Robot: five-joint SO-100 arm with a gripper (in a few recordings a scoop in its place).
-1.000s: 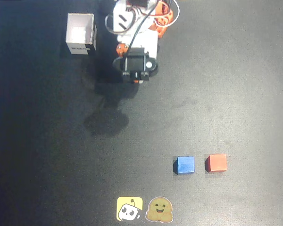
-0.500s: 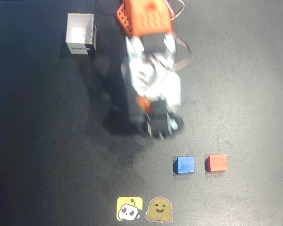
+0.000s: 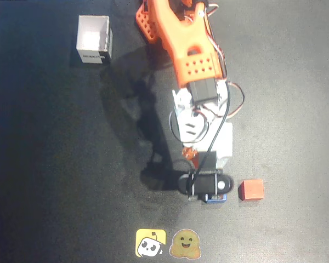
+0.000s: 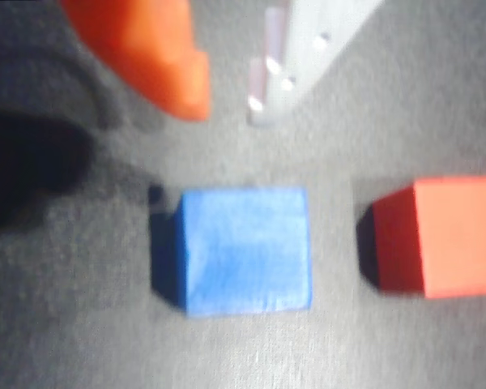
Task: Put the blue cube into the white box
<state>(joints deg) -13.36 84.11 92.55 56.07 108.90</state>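
Black matte covering lay over the whole desk (image 3: 55, 164). We saw the jaws (image 4: 227, 89) spread, orange tip and pale tip apart, hovering just beyond the blue cube (image 4: 245, 250) in the wrist view; overhead, the wrist hid most of that cube (image 3: 215, 199). It sat on the desk, right of centre toward the near edge, just beside the red cube (image 3: 251, 189). The white box (image 3: 94, 38) stood well apart at the far left. We judged the neighbour the main hazard: a finger coming down on the right could nudge the red cube or catch between the two. A skewed closure might also push the blue cube away instead of pinching it.
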